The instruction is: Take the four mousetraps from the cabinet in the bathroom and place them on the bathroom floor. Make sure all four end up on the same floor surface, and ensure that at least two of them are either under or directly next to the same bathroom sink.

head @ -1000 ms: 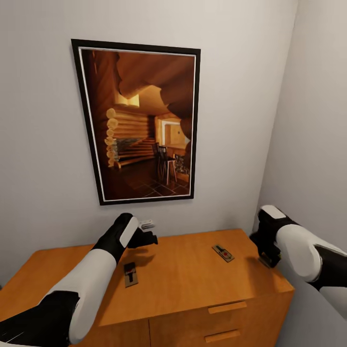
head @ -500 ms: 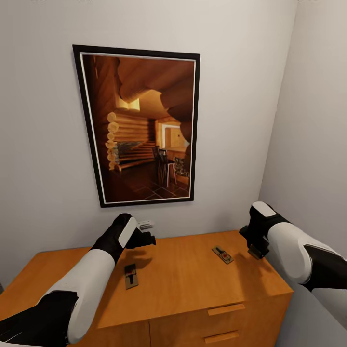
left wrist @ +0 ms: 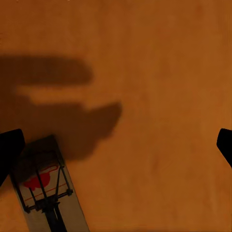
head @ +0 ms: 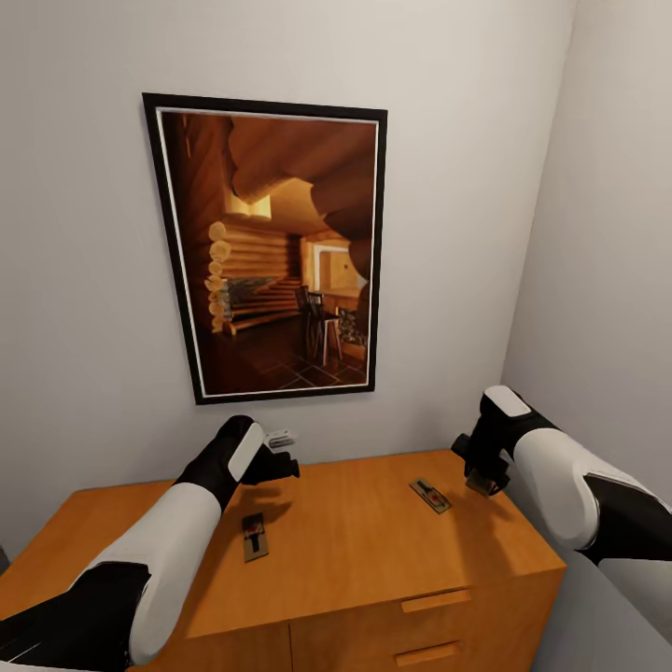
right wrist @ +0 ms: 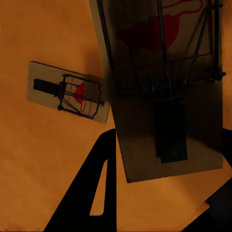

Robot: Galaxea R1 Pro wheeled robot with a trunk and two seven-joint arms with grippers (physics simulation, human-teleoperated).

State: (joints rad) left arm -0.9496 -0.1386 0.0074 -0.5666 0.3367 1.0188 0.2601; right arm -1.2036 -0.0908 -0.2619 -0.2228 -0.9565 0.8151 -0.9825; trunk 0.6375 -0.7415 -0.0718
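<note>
The orange-brown cabinet (head: 373, 551) stands against the wall below me. Two mousetraps lie on its top, a dark one (head: 253, 537) left of centre and another (head: 430, 495) to the right. My right gripper (head: 485, 480) hovers over the cabinet's right end, shut on a third mousetrap (right wrist: 164, 96); the lying right trap (right wrist: 67, 92) shows past it. My left gripper (head: 278, 464) hangs open above the cabinet top (left wrist: 159, 72), and the left trap (left wrist: 46, 193) lies by one fingertip (left wrist: 9, 150). A small pale grey piece (head: 279, 436) shows just behind the left gripper; I cannot tell what it rests on.
A large black-framed picture (head: 271, 247) of a log cabin hangs on the wall over the cabinet. A side wall (head: 607, 233) closes in on the right, close to my right arm. Drawer handles (head: 439, 599) show on the cabinet front.
My right gripper has risen and moved left over the cabinet with the mousetrap in it. The left gripper has barely shifted.
</note>
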